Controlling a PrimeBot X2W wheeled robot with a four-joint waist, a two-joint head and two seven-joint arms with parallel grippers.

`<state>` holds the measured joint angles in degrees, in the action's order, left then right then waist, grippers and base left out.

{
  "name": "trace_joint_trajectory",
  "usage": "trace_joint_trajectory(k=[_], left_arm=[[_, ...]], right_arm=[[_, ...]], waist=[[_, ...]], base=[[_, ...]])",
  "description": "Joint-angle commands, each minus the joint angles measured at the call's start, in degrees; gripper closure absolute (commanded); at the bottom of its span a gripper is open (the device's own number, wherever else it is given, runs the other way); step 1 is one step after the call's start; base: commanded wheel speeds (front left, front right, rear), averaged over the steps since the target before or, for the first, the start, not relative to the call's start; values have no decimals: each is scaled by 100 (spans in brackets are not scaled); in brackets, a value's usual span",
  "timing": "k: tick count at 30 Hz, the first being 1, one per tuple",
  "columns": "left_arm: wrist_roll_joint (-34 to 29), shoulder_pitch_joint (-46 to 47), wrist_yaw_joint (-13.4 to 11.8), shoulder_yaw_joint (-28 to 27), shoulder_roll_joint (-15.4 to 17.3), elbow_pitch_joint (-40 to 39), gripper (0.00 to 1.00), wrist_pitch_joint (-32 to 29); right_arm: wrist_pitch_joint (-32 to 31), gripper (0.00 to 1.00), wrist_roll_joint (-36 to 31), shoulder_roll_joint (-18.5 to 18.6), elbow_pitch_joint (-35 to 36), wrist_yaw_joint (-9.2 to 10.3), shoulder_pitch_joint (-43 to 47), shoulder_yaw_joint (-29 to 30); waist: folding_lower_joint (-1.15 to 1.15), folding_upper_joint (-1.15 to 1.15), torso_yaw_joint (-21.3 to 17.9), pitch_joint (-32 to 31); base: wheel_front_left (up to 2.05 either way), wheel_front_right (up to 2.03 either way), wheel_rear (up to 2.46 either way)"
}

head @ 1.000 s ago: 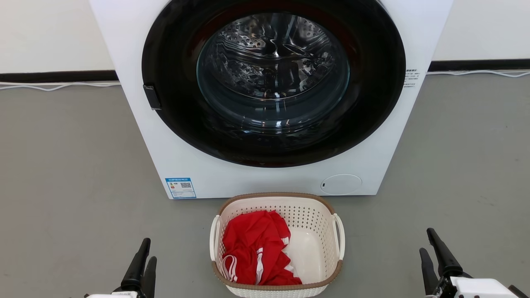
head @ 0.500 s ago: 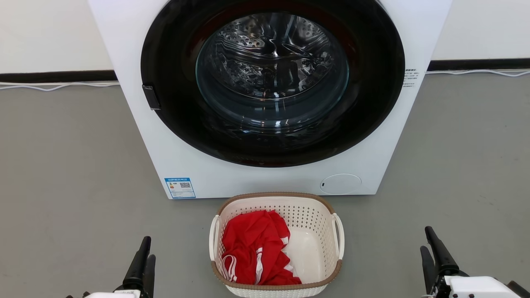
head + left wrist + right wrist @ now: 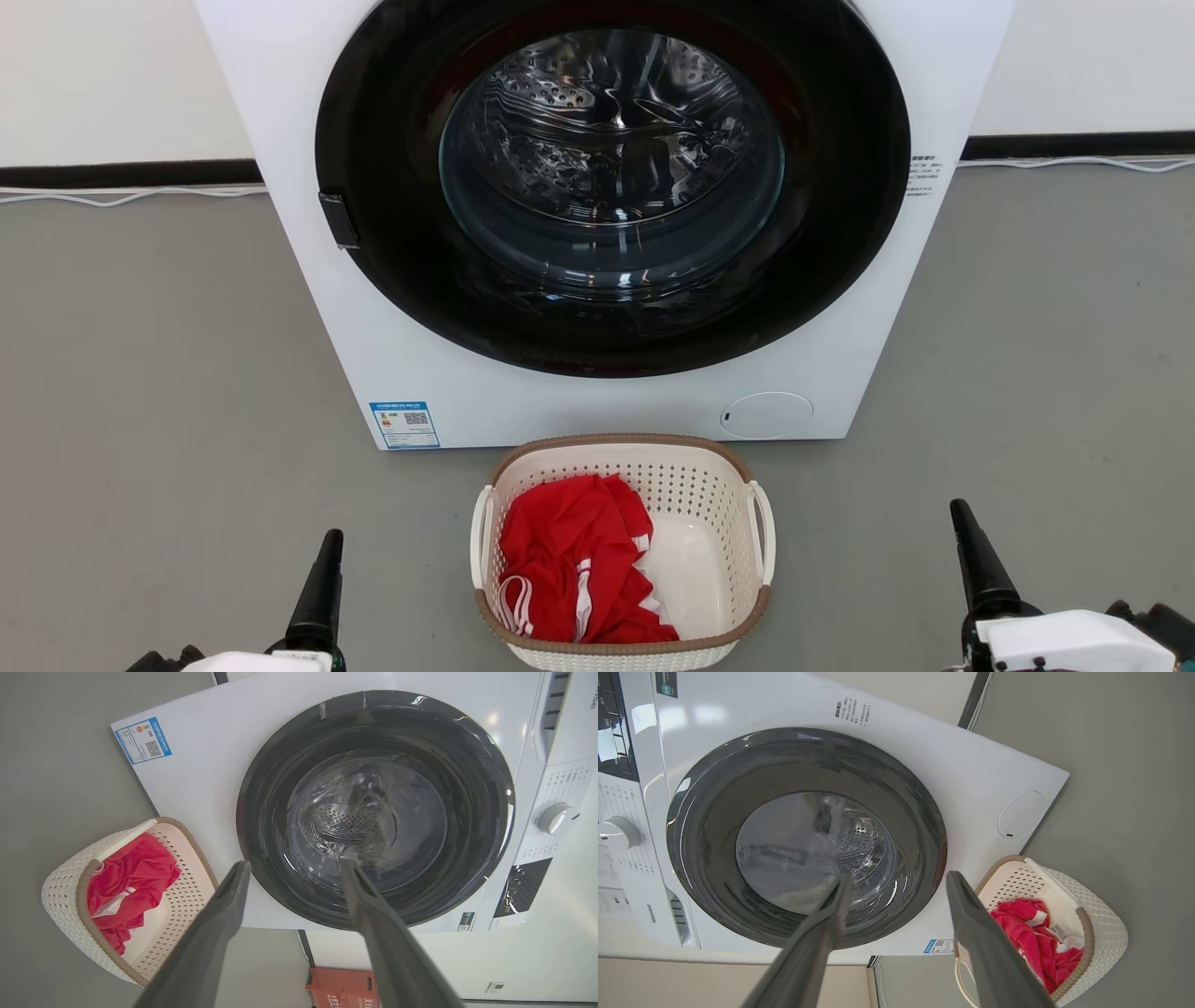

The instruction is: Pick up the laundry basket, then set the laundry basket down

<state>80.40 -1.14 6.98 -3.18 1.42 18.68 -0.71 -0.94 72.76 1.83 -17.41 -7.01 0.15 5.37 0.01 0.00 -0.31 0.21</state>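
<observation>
Laundry basket (image 3: 693,487): stands upright on the grey floor (image 3: 140,373), just in front of the foot of the washing machine (image 3: 308,243) and below its round door. Whether it touches the machine cannot be told. It is well short of the floor's far edge at the wall.
Contents: a crumpled red garment (image 3: 569,551) with white trim fills the left half. The right half shows the bare bottom.
Handles: two white loops, the left handle (image 3: 480,537) and the right handle (image 3: 766,532), both free.
Left claw (image 3: 293,868): fingers spread wide and holding nothing, low to the left and well apart from the basket.
Right claw (image 3: 899,879): also spread and empty, low to the right and well apart from the basket.
Step in hand: seemingly the approach before the pick-up. The basket is not yet lifted and nothing touches it.
Next move: probably both claws come inward to the side handles or the brown rim and close evenly. A level lift would then keep the garment inside.
Risk: an uneven hold could tip the light basket against the machine behind it.
</observation>
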Motion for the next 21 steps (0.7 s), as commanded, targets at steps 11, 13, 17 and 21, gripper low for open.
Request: trace_joint_trajectory(k=[11,13,17,21], left_arm=[[-1182,234,16,62,58,-260,0,232],[-1410,240,18,78,60,-281,0,266],[-1784,246,20,99,63,-325,0,316],[-2341,244,23,138,68,-391,0,383]], right_arm=[[254,0,-1507,63,281,-19,-213,-311],[288,0,-1749,66,259,-20,-223,-343],[338,0,-2066,68,207,-21,-239,-365],[405,0,-2443,69,120,-22,-260,-375]], waist=[[-1,0,-7,6],[-1,0,-7,10],[-1,0,-8,15],[-1,0,-9,19]], base=[[0,0,0],[0,0,0],[0,0,0],[0,0,0]])
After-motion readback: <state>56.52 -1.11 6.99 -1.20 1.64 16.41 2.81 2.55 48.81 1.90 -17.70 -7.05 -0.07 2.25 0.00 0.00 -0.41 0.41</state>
